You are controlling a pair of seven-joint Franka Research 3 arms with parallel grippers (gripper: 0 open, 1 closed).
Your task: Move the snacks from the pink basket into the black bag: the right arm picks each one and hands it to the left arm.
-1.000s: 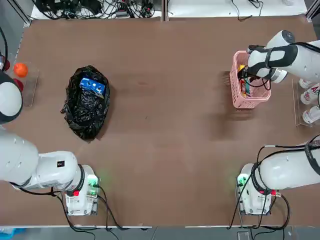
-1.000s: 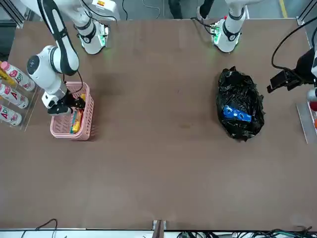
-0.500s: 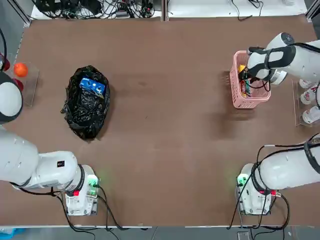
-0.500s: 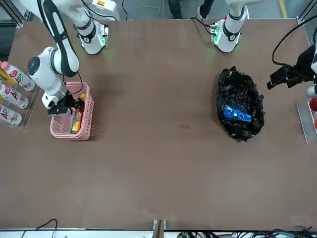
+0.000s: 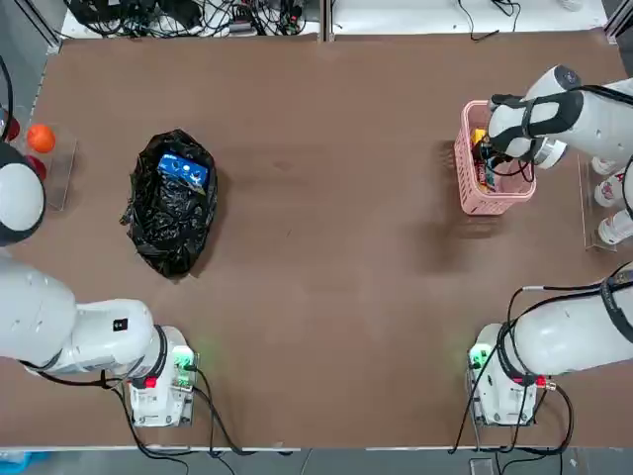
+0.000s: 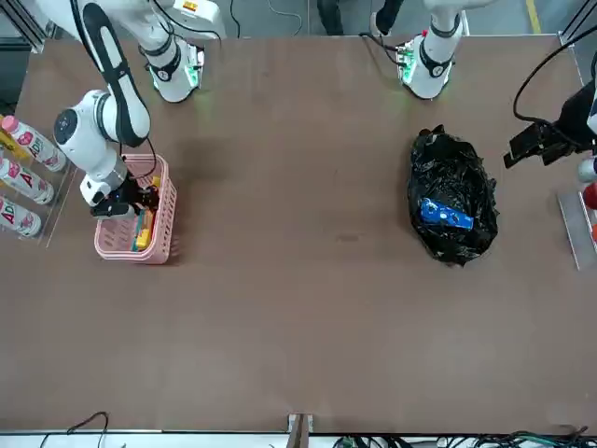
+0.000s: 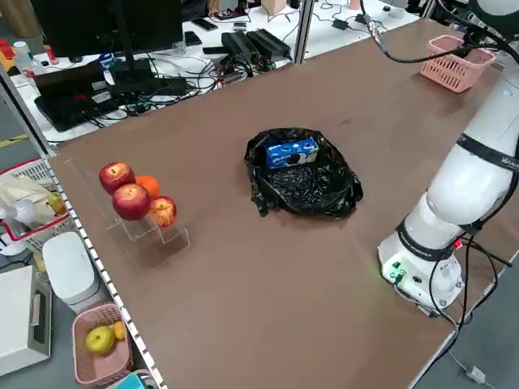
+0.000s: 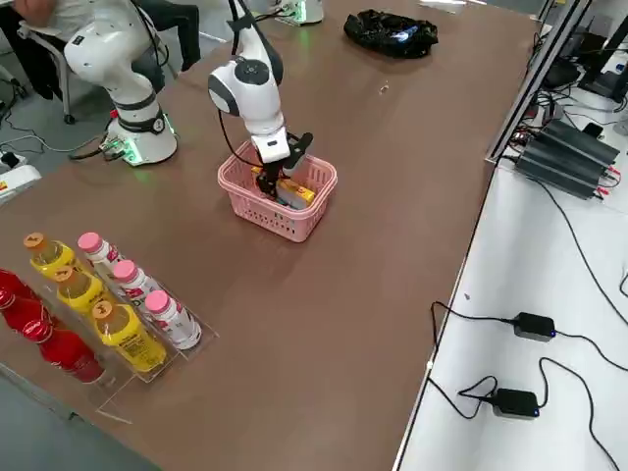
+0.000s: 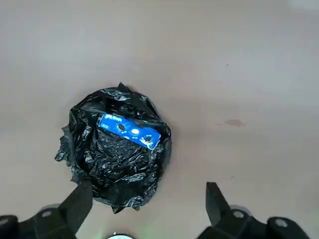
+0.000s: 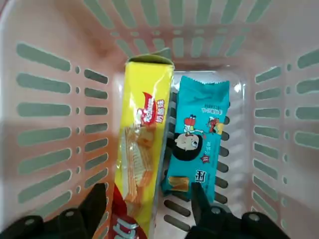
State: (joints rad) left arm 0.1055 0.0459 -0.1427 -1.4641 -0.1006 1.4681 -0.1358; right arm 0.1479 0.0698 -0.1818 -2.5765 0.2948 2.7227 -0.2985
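I see my right gripper (image 10: 144, 199) down in the pink basket (image 10: 60, 59) — jaws apart, seemingly astride the yellow packet (image 10: 142, 149); left gripper (image 9: 144, 204) gapes wide above the black bag (image 9: 117, 149).

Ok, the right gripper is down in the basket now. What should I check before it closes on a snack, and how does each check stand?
1. Right gripper inside the pink basket: ok.
2. Fingers straddle a packet: ok, they flank the lower end of the yellow packet.
3. Only one packet between the fingers: cannot tell, the teal packet lies right beside the yellow one.
4. Grip closed: not ok, gaps show beside the packet.
5. Left gripper open for the handover: ok, above the black bag.
6. Blue packet already in the bag: ok.
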